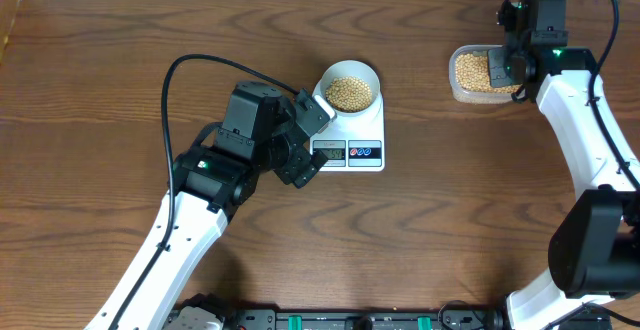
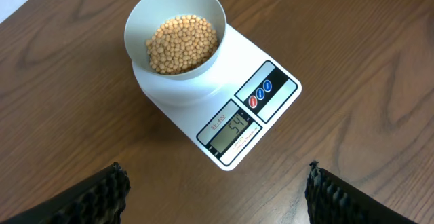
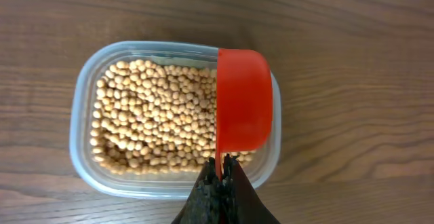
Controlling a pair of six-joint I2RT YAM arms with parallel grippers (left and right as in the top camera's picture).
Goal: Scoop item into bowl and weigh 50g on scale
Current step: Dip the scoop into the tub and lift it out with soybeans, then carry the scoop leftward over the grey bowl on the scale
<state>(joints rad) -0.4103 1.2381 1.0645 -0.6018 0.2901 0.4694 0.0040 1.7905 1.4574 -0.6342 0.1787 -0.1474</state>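
Overhead is showing the small round white bowl [image 1: 326, 78] of tan-yellow beans [image 1: 349, 92] sitting at the 12 o'clock end of the flat white digital scale [image 1: 365, 128], with the left gripper [image 1: 309, 142] hanging wide open and empty at its 9 o'clock. Left wrist alone is making the grey display [image 2: 234, 125] readable, showing 54. Right wrist is revealing the right gripper [image 3: 218, 173] pinching tight a red plastic scoop [image 3: 243, 102] by its handle over the 3 o'clock end of the clear plastic tub [image 3: 81, 149].
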